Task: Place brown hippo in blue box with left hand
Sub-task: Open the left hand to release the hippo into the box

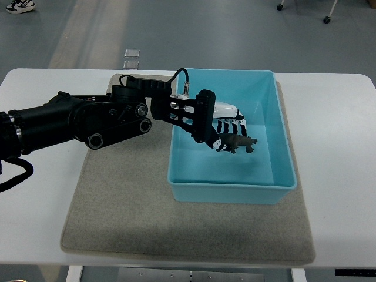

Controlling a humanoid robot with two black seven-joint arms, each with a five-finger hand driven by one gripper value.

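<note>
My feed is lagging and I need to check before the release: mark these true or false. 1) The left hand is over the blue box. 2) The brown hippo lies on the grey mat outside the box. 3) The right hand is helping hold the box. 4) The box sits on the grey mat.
1) True: the left hand reaches in over the blue box.
2) False: the brown hippo is at the hand's fingertips, within the box's outline.
3) False: no right hand is in view.
4) True: the box rests on the grey mat, toward its right side.
</note>
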